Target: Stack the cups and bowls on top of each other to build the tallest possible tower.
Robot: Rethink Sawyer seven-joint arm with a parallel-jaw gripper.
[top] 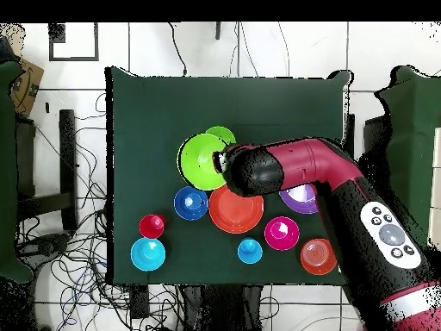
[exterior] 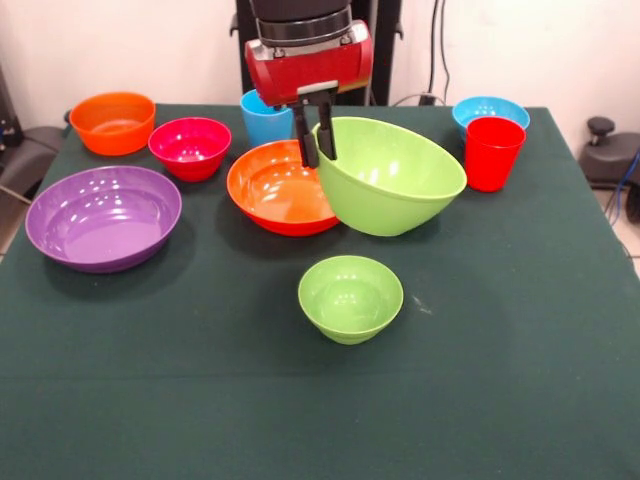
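My gripper [exterior: 315,152] is shut on the rim of the large lime green bowl [exterior: 392,178], which hangs tilted above the table, its mouth facing up and tipped to the right. In the overhead view the gripper [top: 219,159] sits at that bowl's [top: 200,162] right rim. Just left of it in the front view rests the large orange bowl [exterior: 278,188]. A small lime green bowl [exterior: 350,297] stands in front. The large purple bowl [exterior: 103,217] lies at the left. The light blue cup [exterior: 263,120] is behind the gripper and the red cup [exterior: 493,152] at the right. No tower is in view.
A small orange bowl [exterior: 112,122] and a magenta bowl [exterior: 190,147] stand at the back left, and a light blue bowl [exterior: 490,106] behind the red cup. The overhead view shows a dark blue bowl [top: 190,203] beside the large orange bowl [top: 235,209].
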